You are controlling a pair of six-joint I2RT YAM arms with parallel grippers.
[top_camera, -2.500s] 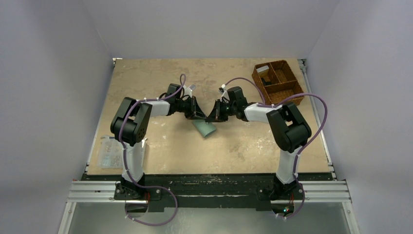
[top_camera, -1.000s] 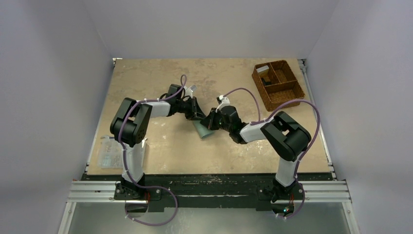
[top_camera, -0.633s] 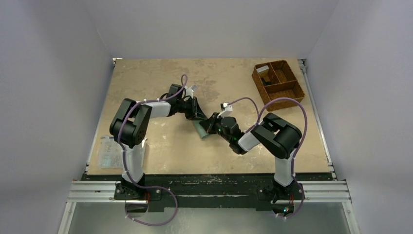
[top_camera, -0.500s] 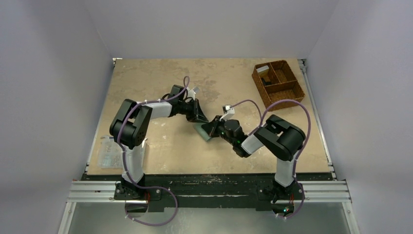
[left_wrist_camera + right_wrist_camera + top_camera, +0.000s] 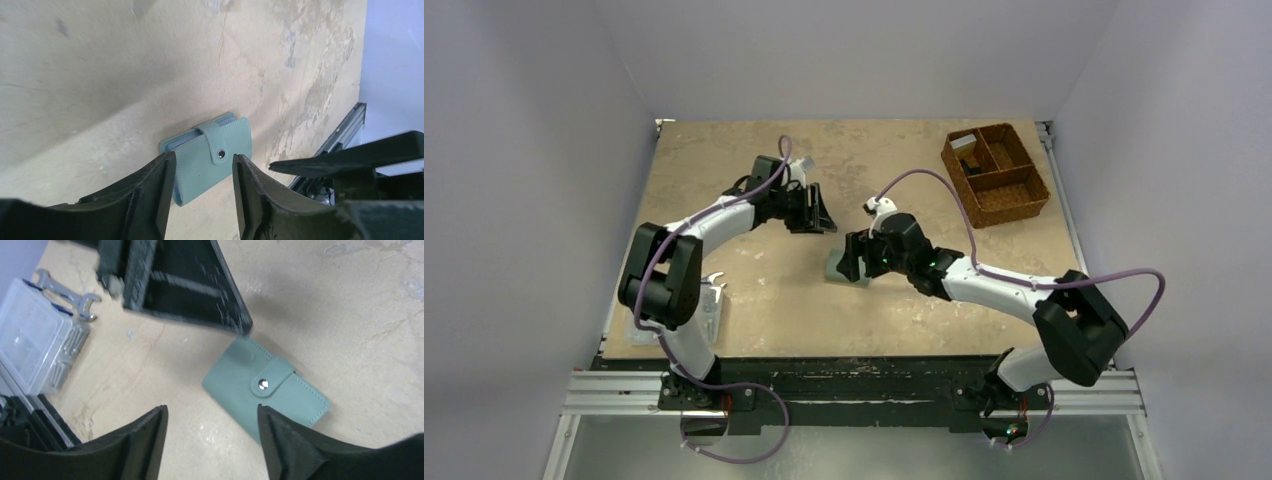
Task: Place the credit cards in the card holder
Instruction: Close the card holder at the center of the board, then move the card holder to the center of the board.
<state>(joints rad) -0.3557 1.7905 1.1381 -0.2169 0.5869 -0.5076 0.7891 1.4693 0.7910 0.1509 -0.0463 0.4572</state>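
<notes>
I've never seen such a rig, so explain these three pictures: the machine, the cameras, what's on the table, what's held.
Two robot arms are bolted at the near edge of a table, each ending in a two-finger gripper. One picture looks down from above; the other two come from cameras on the wrists. A closed green card holder lies flat on it. A woven basket, a clear parts box and a wrench sit aside. The left gripper and right gripper are both open, holding nothing.

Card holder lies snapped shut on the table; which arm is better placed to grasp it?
Right. The right gripper hangs open just beside the card holder; the left gripper sits farther off.
</notes>
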